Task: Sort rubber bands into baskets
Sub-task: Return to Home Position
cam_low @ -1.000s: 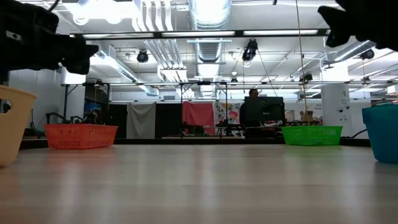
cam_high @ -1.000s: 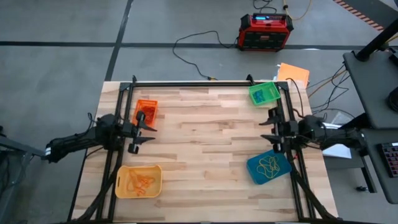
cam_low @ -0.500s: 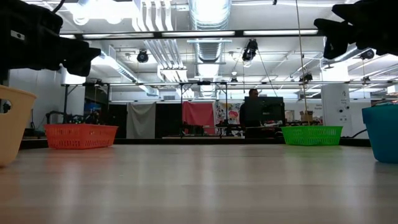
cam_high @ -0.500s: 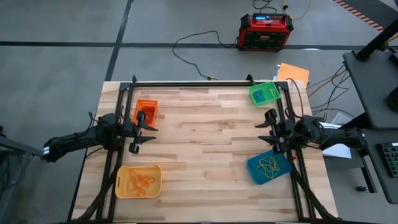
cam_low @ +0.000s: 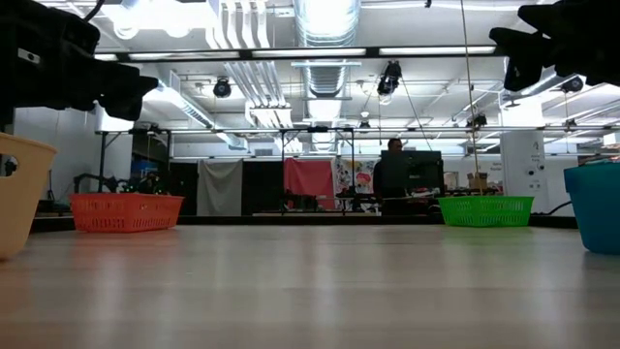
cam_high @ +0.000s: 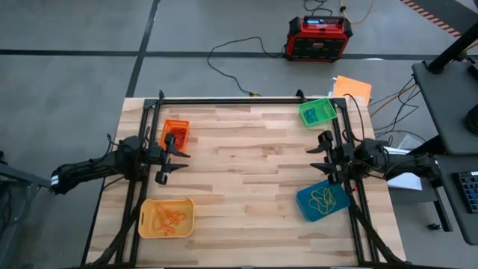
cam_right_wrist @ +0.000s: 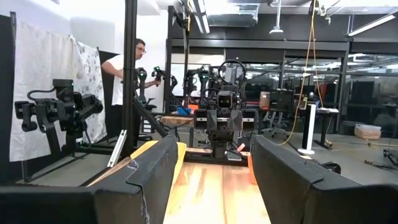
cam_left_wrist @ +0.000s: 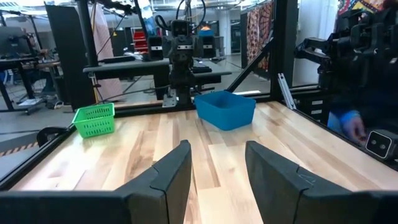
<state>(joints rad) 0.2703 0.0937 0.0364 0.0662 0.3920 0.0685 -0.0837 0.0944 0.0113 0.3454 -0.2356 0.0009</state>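
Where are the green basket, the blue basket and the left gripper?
green basket (cam_left_wrist: 94, 121): left wrist view, on its facing mesh wall.
blue basket (cam_left_wrist: 226, 116): left wrist view, on its facing outer wall.
left gripper (cam_left_wrist: 217, 150): left wrist view, midway between its open fingertips.

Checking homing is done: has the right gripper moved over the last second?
Yes: the right gripper dropped slightly toward the blue basket in the low view, then held still.
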